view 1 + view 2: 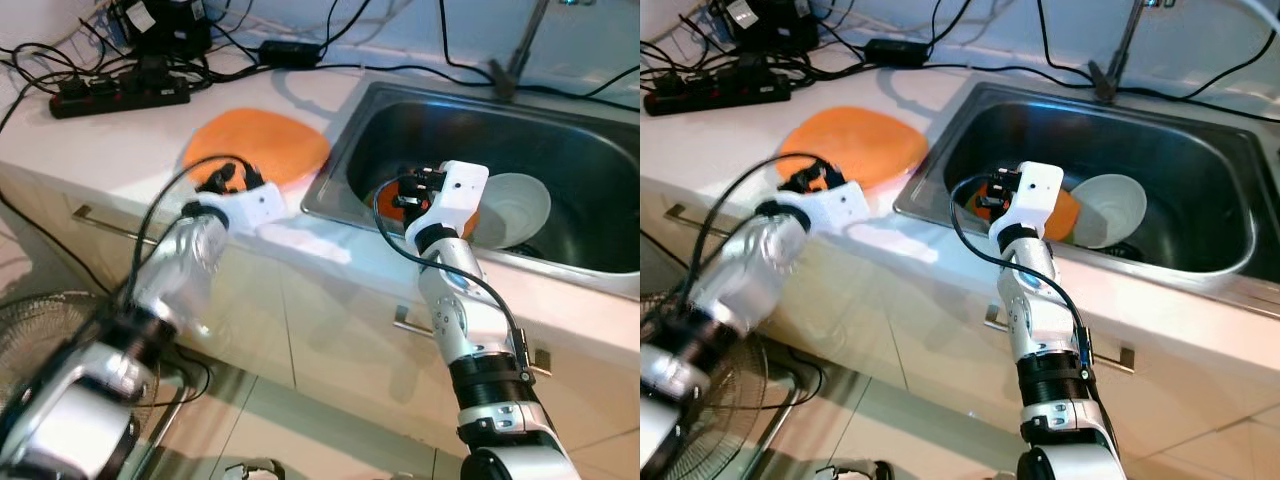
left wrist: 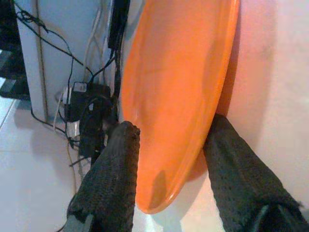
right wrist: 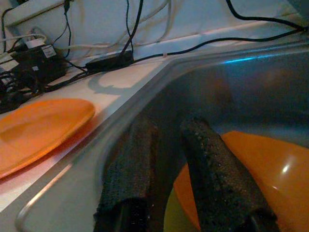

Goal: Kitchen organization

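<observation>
Orange plate [image 1: 258, 145] on the white countertop [image 1: 120, 140], just left of the steel sink [image 1: 560, 150], tilted with its near rim raised between the left gripper's [image 2: 169, 179] two black fingers. Fingers spread wide, one over the rim and one under or beside it, not yet pinched down as far as can be judged. Likely light, stiff and smooth plastic or melamine: slippery at the glazed edge, so best taken at the rim with a deep bite, not at the very lip. Second orange dish [image 3: 251, 179] down in the sink, leaning against a white bowl [image 1: 515, 205]. Right gripper [image 3: 166, 159] reaching into the basin just above that orange dish, fingers a narrow gap apart, closed on nothing visible. White bowl probably ceramic and breakable; worth keeping from knocks against the steel wall.

Hard to make out: whether the left gripper's lower finger touches the plate or only the counter; a small yellowish patch under the sink dish, unidentifiable. Left side of the white bowl partly hidden behind the right wrist. Tangle of black cables and a power strip [image 1: 120, 92] at the back of the counter, well apart from the plate. Faucet cut off at the top edge.
</observation>
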You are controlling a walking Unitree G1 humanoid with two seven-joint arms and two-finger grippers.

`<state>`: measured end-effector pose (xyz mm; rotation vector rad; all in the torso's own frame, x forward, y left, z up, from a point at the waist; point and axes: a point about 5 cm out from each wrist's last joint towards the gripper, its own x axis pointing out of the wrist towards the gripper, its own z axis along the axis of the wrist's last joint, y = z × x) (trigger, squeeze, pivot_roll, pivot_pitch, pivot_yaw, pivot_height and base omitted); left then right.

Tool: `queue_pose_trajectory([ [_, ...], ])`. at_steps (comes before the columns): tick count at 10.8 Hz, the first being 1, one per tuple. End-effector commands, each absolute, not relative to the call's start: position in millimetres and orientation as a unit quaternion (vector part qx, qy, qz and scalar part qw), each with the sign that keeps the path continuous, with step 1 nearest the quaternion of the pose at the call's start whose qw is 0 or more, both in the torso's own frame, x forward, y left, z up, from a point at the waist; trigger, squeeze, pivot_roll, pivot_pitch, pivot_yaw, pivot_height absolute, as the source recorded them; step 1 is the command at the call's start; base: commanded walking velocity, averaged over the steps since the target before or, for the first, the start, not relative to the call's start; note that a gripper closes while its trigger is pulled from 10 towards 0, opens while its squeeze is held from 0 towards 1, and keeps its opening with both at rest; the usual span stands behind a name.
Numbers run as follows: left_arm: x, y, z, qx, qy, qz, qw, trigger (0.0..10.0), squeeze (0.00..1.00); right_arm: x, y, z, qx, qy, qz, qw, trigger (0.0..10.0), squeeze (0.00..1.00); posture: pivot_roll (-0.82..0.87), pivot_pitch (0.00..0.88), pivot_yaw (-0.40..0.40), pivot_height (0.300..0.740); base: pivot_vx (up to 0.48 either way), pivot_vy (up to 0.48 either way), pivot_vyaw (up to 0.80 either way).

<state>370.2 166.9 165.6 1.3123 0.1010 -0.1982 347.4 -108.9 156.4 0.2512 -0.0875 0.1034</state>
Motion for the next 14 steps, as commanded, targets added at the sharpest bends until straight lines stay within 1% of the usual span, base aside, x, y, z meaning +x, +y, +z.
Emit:
queue_pose_trajectory([
  [1,366.9,174.8,140.8,0.615,0.097,-0.12,0.774,1.9,0.0,349.1,-106.0,158.3,0.129,-0.041,0.053,0.989,10.0,0.0,0.11,0.082,0.008,0.74,0.0,0.0,0.0],
  [2,368.9,174.2,142.2,0.616,0.091,-0.131,0.771,0.0,0.0,348.7,-105.9,158.0,0.13,-0.041,0.052,0.989,10.0,0.0,0.11,0.081,0.011,0.74,0.0,0.0,0.0],
  [5,366.9,168.1,137.3,0.609,0.083,-0.163,0.772,0.0,0.0,348.4,-106.8,157.5,0.131,-0.041,0.049,0.989,10.0,0.0,0.1,0.081,0.012,0.74,0.0,0.0,0.0],
  [12,364.7,169.3,134.7,0.599,0.079,-0.175,0.777,0.0,0.0,348.9,-106.0,156.7,0.131,-0.038,0.051,0.989,10.0,0.0,0.11,0.08,0.009,0.74,0.0,0.0,0.0],
  [13,364.6,168.1,141.7,0.597,0.064,-0.168,0.782,0.0,0.0,348.8,-105.4,156.8,0.131,-0.037,0.052,0.989,10.0,0.0,0.11,0.079,0.009,0.74,0.0,0.0,0.0],
  [14,365.9,163.1,162.2,0.596,0.02,-0.15,0.789,0.0,0.0,348.8,-105.6,156.3,0.13,-0.037,0.052,0.989,10.0,0.0,0.11,0.079,0.01,0.74,0.0,0.0,0.0],
])
